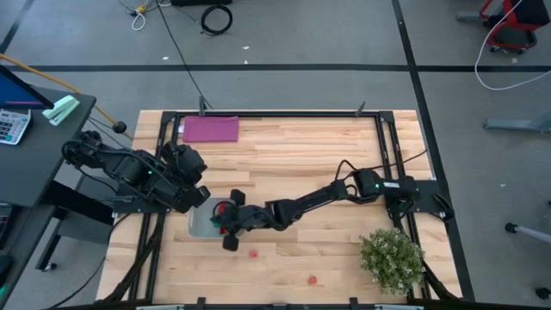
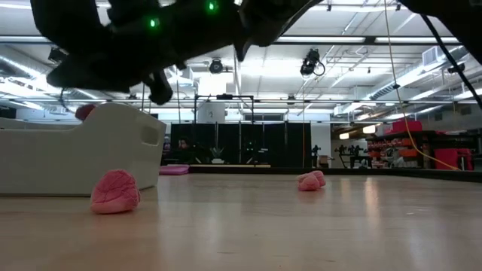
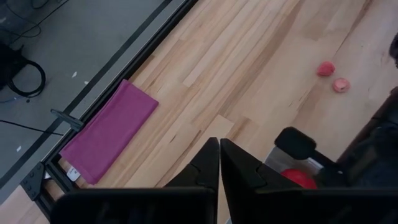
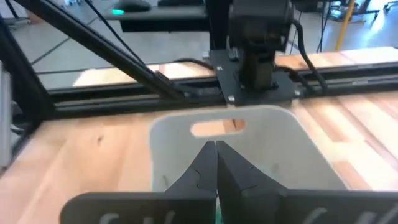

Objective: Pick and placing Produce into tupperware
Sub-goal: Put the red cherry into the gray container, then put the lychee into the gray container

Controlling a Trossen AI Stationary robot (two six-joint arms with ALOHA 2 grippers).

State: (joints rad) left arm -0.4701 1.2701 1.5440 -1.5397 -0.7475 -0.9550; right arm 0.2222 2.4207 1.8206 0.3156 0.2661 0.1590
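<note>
The translucent grey-white tupperware (image 1: 200, 226) sits flat on the wooden table left of centre, and shows in the low view as tupperware (image 2: 75, 150). Red produce (image 1: 221, 207) lies inside it. Two pink pieces (image 1: 254, 253) (image 1: 312, 280) rest on the table nearer the near edge, and in the low view as pink pieces (image 2: 115, 192) (image 2: 310, 181). My right gripper (image 4: 216, 149) is shut and hovers above the tupperware's inside, pointing toward its cut-out handle (image 4: 217, 127). My left gripper (image 3: 219, 146) is shut and hangs above the tupperware's far left corner (image 1: 201, 196).
A flat purple mat (image 1: 211, 129) lies at the far edge, left of centre. A bushy pale-green plant (image 1: 392, 258) stands at the near right corner. A black frame (image 1: 284, 113) runs around the table. Bare wood stretches between the mat, the plant and my right arm.
</note>
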